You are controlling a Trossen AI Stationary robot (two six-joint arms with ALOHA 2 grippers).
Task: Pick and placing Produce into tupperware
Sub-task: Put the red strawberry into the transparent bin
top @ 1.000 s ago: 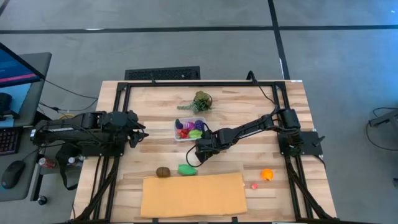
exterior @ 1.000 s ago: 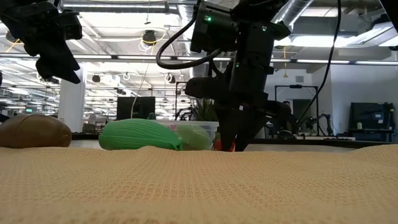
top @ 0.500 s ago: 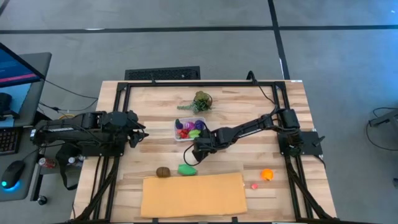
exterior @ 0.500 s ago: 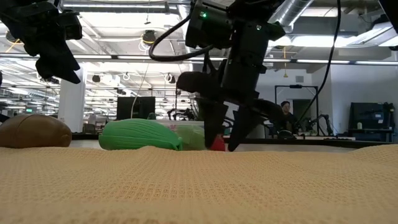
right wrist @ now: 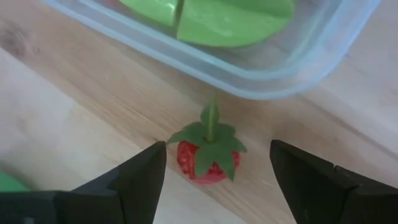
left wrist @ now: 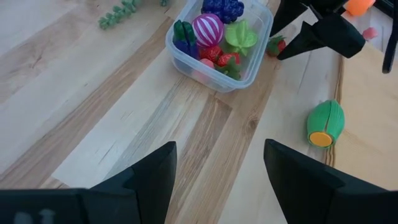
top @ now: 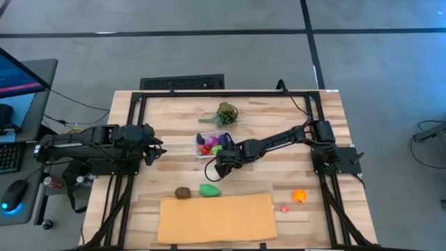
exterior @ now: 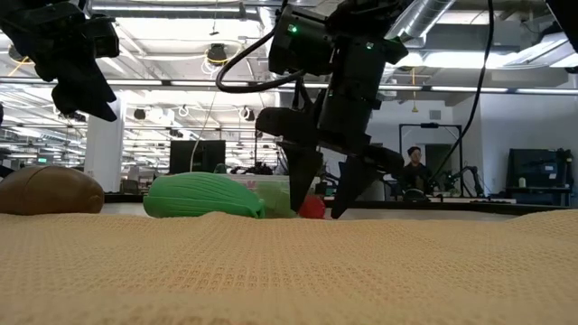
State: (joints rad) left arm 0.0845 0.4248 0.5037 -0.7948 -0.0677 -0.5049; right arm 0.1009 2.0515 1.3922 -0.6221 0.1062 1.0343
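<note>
**Strawberry beside the tub, several pieces still out**

A red strawberry (right wrist: 208,155) sits on the surface (top: 279,125) just outside the tupperware (left wrist: 249,62), near one corner. The right hand (right wrist: 214,165) hangs over it with fingers spread to either side, gripping nothing. The tub already holds grapes, a pink-striped piece, green pieces and strawberries. Still out, by my reading: this strawberry, a green piece (top: 210,189) and a brown piece (top: 182,193) near the tan sheet (top: 216,217), and an orange piece (top: 299,195) and a pink piece (top: 285,208) well apart. The left hand (left wrist: 217,180) waits off to the side, fingers apart and empty. Roughly half remains.
</note>
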